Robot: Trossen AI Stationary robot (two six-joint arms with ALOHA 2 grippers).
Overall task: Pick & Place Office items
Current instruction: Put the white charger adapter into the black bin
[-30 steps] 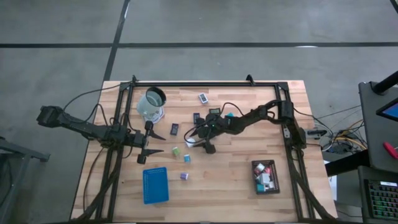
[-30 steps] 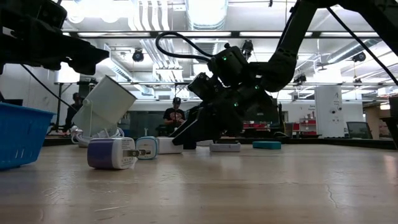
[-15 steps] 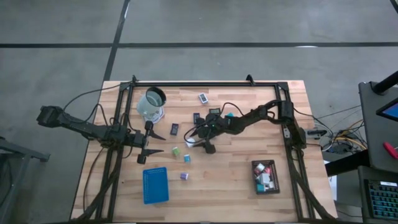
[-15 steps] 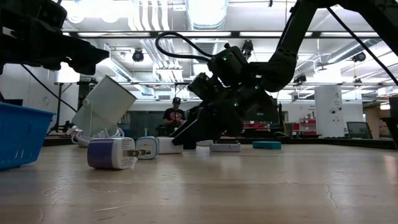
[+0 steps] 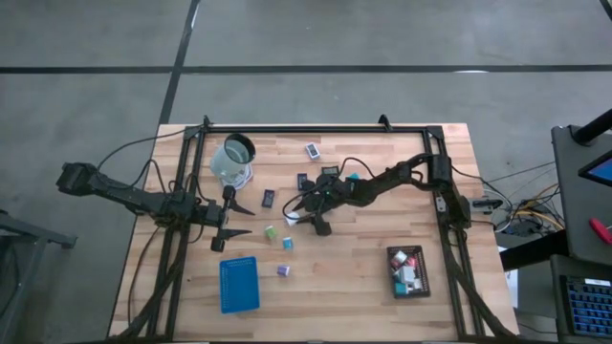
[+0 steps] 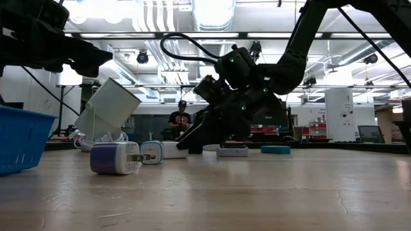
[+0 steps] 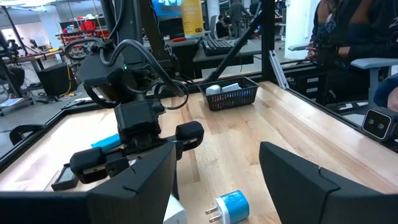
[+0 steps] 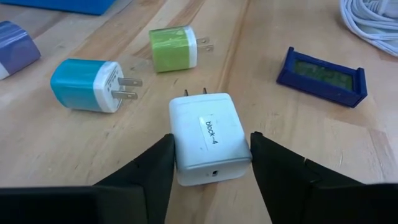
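The right hand (image 8: 208, 163) straddles a white charger (image 8: 208, 139) (fingers touching its sides) on the table (image 8: 298, 149); the left hand (image 5: 240, 219) hovers spread.

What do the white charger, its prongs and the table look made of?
White charger: likely plastic, smooth matte shell with rounded edges and a paper-like label. Prongs: apparently metal, thin flat blades with a dull shine. Table: wood, pale planks with visible grain and seams.
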